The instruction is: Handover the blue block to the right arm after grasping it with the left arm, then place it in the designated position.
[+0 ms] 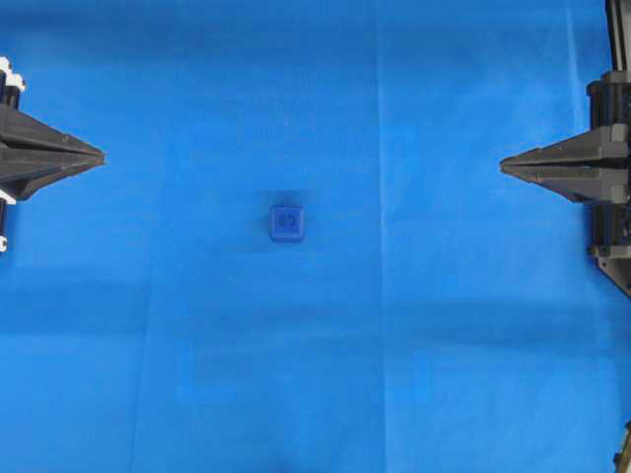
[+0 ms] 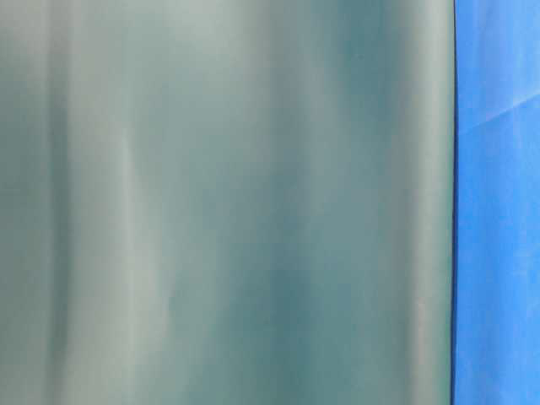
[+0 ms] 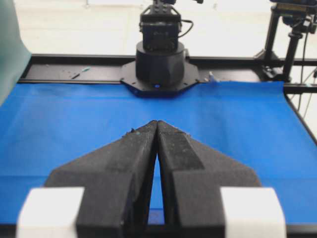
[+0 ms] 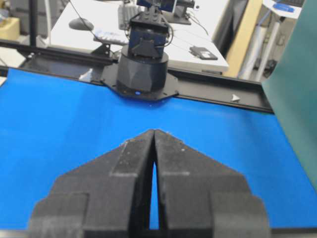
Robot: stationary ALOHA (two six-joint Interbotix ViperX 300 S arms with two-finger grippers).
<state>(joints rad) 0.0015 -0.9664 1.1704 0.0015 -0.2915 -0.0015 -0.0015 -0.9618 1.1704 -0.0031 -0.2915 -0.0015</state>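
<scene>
Left gripper (image 1: 102,156), black with white brackets, is seen with fingertips together, empty, well left of the small dark-blue cube (image 1: 287,223); all-black right gripper (image 1: 503,165) likewise, well right. Cube untouched on blue cloth (image 1: 197,374); every step is judged outstanding.

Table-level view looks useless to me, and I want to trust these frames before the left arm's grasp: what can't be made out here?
- Table-level view: a blurred green sheet hides the block and both grippers.
- Both wrist views: blue block mostly hidden in the left, absent in the right; closed fingers fill the foreground.
- Overhead: left gripper and right gripper cut off by the edges.
</scene>
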